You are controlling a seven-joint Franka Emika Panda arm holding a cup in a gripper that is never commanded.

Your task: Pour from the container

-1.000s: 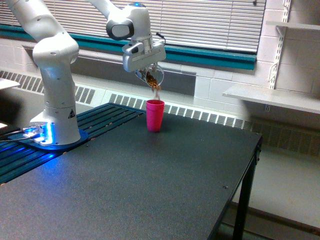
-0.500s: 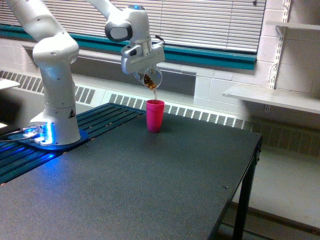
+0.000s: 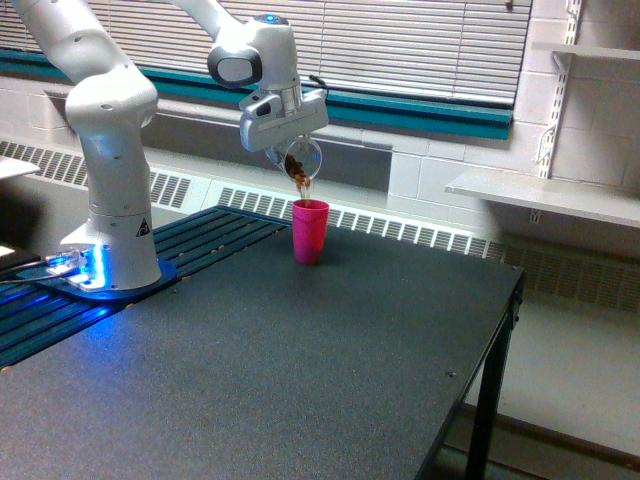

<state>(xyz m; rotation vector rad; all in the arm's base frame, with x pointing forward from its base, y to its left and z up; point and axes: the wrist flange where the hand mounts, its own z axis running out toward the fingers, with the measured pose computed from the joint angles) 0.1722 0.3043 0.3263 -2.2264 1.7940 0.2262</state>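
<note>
Clenched on the clear plastic cup, the claw holds it tilted above the pink cup, which stands at the far side of the dark table. Brown contents spill from the tipped rim.

This looks like a robotics lab in an institutional building. A white robot arm is bolted at 9 o'clock on a dark work table, its base glowing blue. Behind, from 10 to 2 o'clock, are painted block walls, window blinds, a long radiator grille and a wall shelf on metal rails.
</note>
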